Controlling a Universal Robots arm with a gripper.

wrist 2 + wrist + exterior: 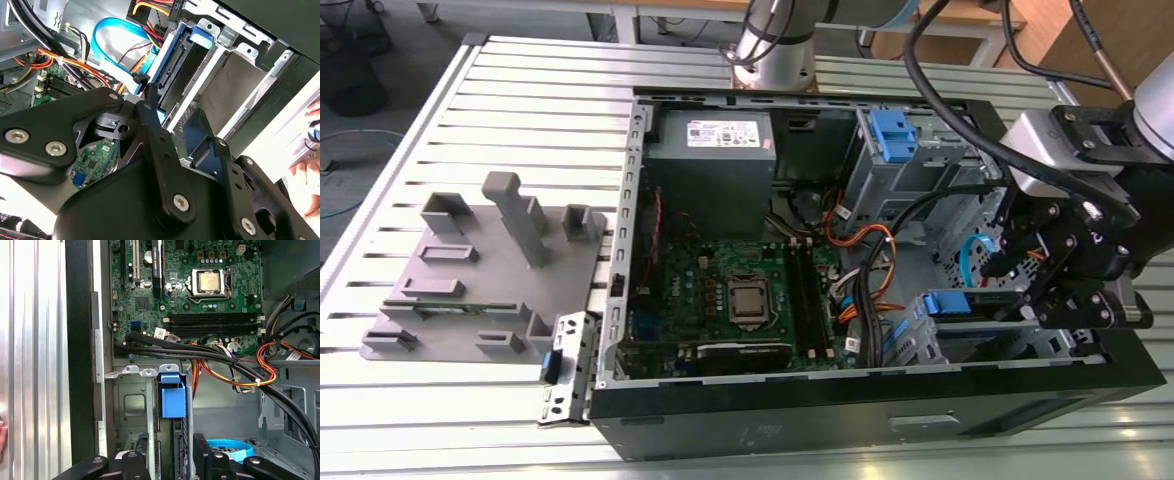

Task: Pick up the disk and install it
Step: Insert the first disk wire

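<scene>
The black gripper [150,150] is nearest to the camera in the second wrist view, with its linkage plates and bolts in front; its fingers [148,107] reach down to the drive cage of the open computer case [881,400]. The disk [966,305] stands on edge in a slot of that cage, at the exterior view's right, near the front wall of the case, and its blue bracket tab [173,396] is seen from above in the first wrist view. In the second wrist view the edge of the drive with its connector [175,62] shows inside the blue frame. The fingers are at both sides of the disk, but I cannot tell if they press it or stand a little apart.

A light blue data cable [117,47] curves just beside the cage. The green motherboard [734,295] with the processor socket [209,281] lies in the middle of the case. On the slatted metal table [520,100], at the exterior view's left, rests a grey fixture tray [480,280]. A person's hand [307,170] is at the edge of the second wrist view.
</scene>
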